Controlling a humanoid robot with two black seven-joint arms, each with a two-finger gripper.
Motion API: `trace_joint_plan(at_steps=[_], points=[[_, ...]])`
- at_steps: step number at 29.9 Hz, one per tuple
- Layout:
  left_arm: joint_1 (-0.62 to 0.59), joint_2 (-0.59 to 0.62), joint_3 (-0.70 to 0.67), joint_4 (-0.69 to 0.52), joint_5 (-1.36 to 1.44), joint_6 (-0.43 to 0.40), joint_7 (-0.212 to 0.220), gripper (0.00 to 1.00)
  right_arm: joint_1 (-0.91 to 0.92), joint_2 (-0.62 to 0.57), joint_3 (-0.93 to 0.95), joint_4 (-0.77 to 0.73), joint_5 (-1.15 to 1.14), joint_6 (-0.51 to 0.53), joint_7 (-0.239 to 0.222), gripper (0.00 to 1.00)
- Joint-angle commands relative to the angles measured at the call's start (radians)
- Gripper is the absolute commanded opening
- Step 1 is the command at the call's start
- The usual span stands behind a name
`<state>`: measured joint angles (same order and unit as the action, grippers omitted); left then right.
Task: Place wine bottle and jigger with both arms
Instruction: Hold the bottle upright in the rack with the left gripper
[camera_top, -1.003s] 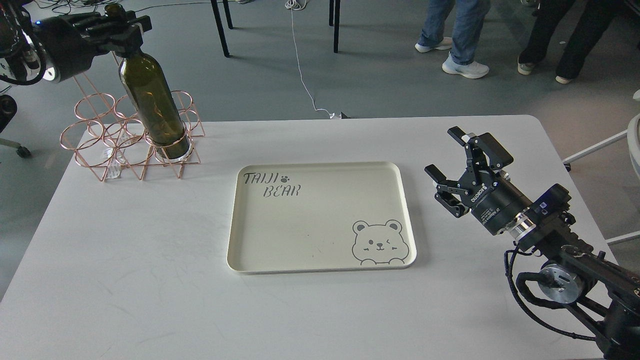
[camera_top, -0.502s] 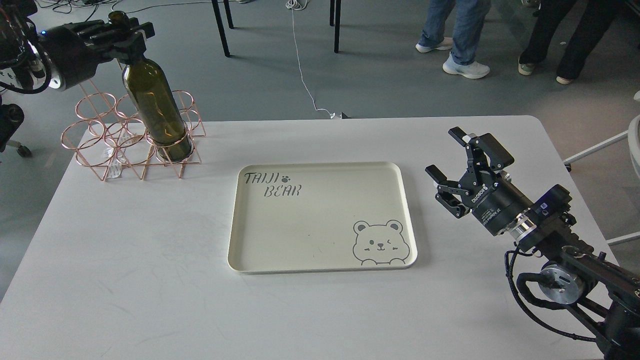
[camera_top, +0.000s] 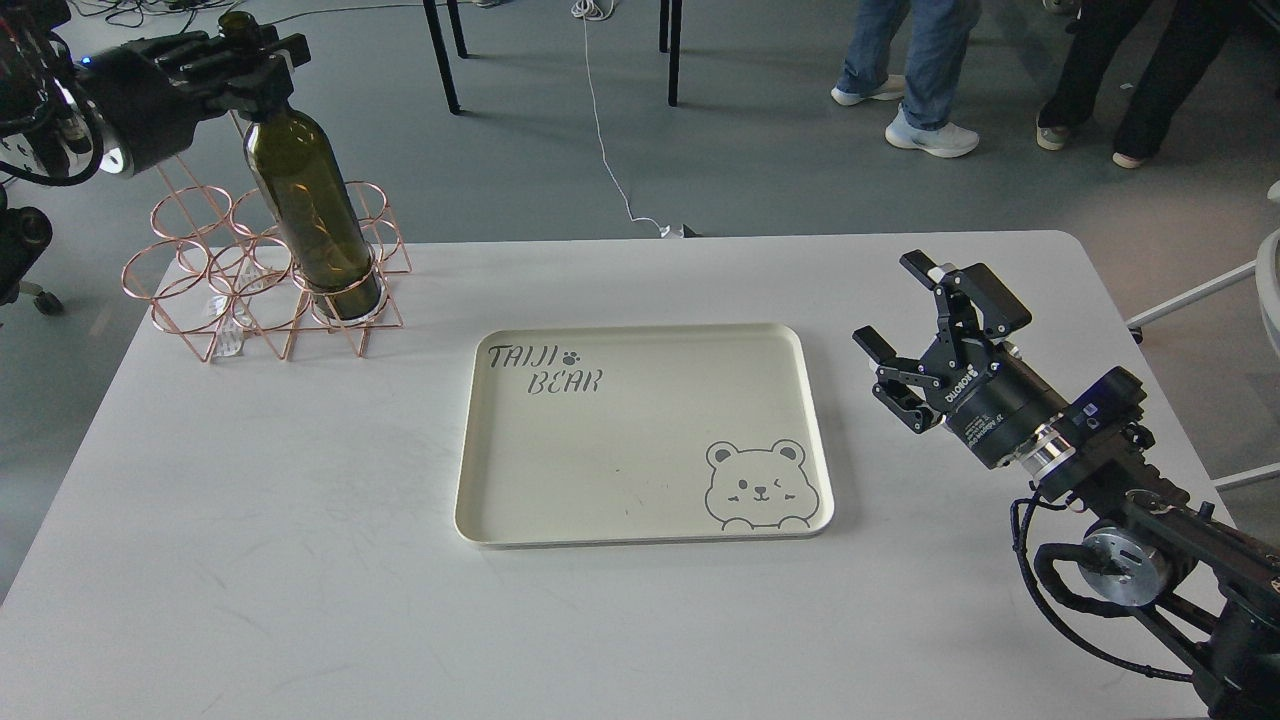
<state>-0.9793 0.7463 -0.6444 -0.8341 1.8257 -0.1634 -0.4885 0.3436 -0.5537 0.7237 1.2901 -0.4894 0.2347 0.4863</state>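
Fingers of the left gripper (camera_top: 250, 62) clamp the bottle (camera_top: 310, 210) at its neck; its base sits in a ring of the wire rack (camera_top: 190, 290) at the bench's (camera_top: 300, 560) far left. Since a second ago the bottle has swayed slightly without rising, so the lift seems barely begun. The tray (camera_top: 640, 530) lies bare mid-bench. Right gripper (camera_top: 915, 330) hovers spread and empty, angled leftward. No jigger shows.

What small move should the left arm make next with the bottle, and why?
Probably lift straight up. The left gripper is closed on the neck of the wine bottle, whose base sits inside a ring of the copper wire rack, so it must clear that ring before moving toward the tray.
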Motion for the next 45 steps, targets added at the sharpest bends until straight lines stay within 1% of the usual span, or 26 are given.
trace_joint_plan(at_steps=[1, 4, 7, 18, 20, 21, 22, 23, 24, 29, 33, 34, 36, 37, 38, 40, 41, 42, 43, 44, 45], points=[[-0.001, 0.004, 0.011, 0.001, 0.001, -0.004, 0.000, 0.03, 0.000, 0.000, 0.000, 0.000, 0.000, 0.000, 0.000, 0.99], [-0.001, 0.001, 0.011, 0.001, 0.001, -0.002, 0.000, 0.03, 0.000, 0.000, 0.000, 0.000, 0.000, 0.000, 0.000, 0.99], [-0.001, -0.002, 0.011, 0.001, 0.001, -0.002, 0.000, 0.05, 0.000, 0.000, 0.000, 0.000, 0.000, 0.000, 0.000, 0.99], [0.005, -0.007, 0.011, 0.001, -0.002, 0.002, 0.000, 0.04, 0.000, 0.000, 0.000, 0.000, 0.000, 0.000, 0.000, 0.99], [0.005, -0.007, 0.011, 0.001, -0.003, 0.002, 0.000, 0.05, 0.000, 0.000, 0.000, 0.000, 0.000, 0.000, 0.000, 0.99], [0.005, -0.008, 0.011, 0.001, -0.003, 0.002, 0.000, 0.13, 0.000, 0.000, 0.000, 0.000, 0.000, 0.000, 0.000, 0.99], [0.005, -0.008, 0.009, 0.001, -0.005, 0.004, 0.000, 0.26, 0.000, 0.000, 0.000, 0.000, -0.001, 0.000, 0.000, 0.99], [0.005, -0.008, 0.009, 0.003, -0.005, 0.004, 0.000, 0.37, 0.000, 0.000, 0.000, 0.000, 0.000, 0.000, 0.000, 0.99], [0.005, -0.008, 0.011, 0.003, -0.005, 0.004, 0.000, 0.43, 0.000, 0.001, 0.000, -0.002, 0.000, 0.000, 0.000, 0.99], [0.005, -0.008, 0.011, 0.003, -0.006, 0.004, 0.000, 0.55, 0.000, 0.011, 0.000, -0.002, -0.002, 0.000, 0.000, 0.99], [0.005, -0.008, 0.011, 0.003, -0.008, 0.005, 0.000, 0.60, 0.000, 0.012, 0.000, -0.002, -0.002, 0.000, 0.000, 0.99], [0.005, -0.008, 0.011, 0.003, -0.008, 0.005, 0.000, 0.63, 0.000, 0.012, 0.000, 0.000, -0.002, 0.000, 0.000, 0.99], [0.005, -0.008, 0.009, 0.003, -0.011, 0.021, 0.000, 0.75, 0.000, 0.011, 0.000, 0.000, -0.002, 0.000, 0.000, 0.99], [0.005, -0.010, 0.009, 0.003, -0.013, 0.036, 0.000, 0.79, -0.001, 0.011, 0.000, 0.000, -0.002, 0.000, 0.000, 0.99], [0.005, -0.010, 0.009, 0.003, -0.013, 0.048, 0.000, 0.79, -0.002, 0.012, 0.000, -0.002, -0.002, 0.000, 0.000, 0.99], [0.005, -0.012, 0.009, 0.003, -0.013, 0.051, 0.000, 0.79, -0.005, 0.012, 0.000, 0.000, -0.002, 0.000, 0.000, 0.99], [0.005, -0.012, 0.011, 0.003, -0.013, 0.053, 0.000, 0.75, -0.006, 0.012, 0.000, 0.000, -0.002, 0.000, 0.000, 0.99], [0.005, -0.012, 0.011, 0.001, -0.011, 0.053, 0.000, 0.67, -0.008, 0.012, 0.000, 0.000, -0.002, 0.000, 0.000, 0.99], [0.007, -0.010, 0.011, 0.003, -0.008, 0.051, 0.000, 0.51, -0.008, 0.012, 0.000, 0.000, -0.002, 0.000, 0.000, 0.99], [0.007, -0.010, 0.012, 0.003, -0.002, 0.051, 0.000, 0.30, -0.009, 0.012, 0.000, 0.000, -0.002, 0.000, 0.000, 0.99], [0.010, -0.010, 0.012, 0.003, 0.000, 0.051, 0.000, 0.14, -0.009, 0.012, 0.000, 0.000, -0.002, 0.000, 0.000, 0.99]])
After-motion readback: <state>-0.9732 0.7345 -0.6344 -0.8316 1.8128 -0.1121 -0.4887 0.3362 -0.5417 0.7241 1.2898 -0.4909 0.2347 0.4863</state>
